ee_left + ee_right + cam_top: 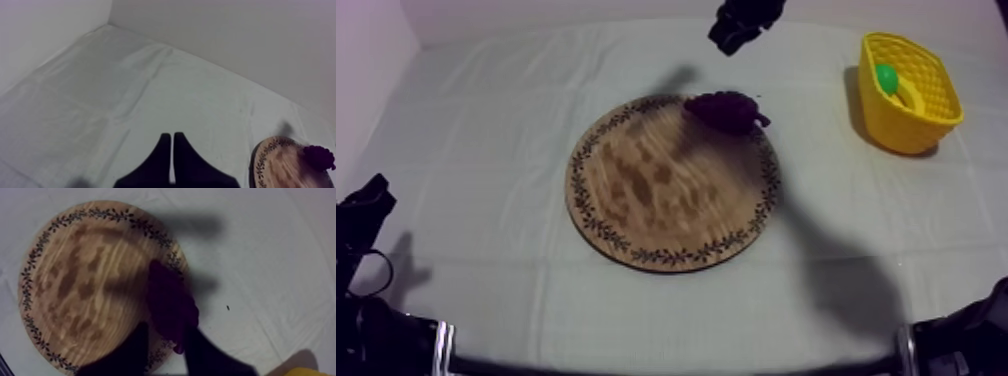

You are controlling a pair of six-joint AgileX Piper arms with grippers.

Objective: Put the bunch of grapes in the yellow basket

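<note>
The right gripper (167,332) is hovering over the bunch of grapes (169,305), and here is what matters: the bunch is lying straight ahead in the gap, with one black finger (127,355) to each side of it. Its long axis is running along that gap, from near the root of the jaws out past the fingertips, so the fingers are facing its narrow width. The jaws are standing partly open and gripping nothing. Whether a pad is brushing the fruit, I cannot tell.

The grapes are sitting on the round wooden board (75,283), right at its patterned rim, on the edge lying under the jaws. The yellow basket (926,70) is waiting off to one side of the jaws, well apart from the board.

The left gripper (172,137) is resting with its fingers pressed together into a narrow wedge, empty, and the grapes are lying well off from it. So the right arm is by far the nearer. I'm judging that the coming move is a straight drop, then a squeeze across the bunch's short width.
</note>
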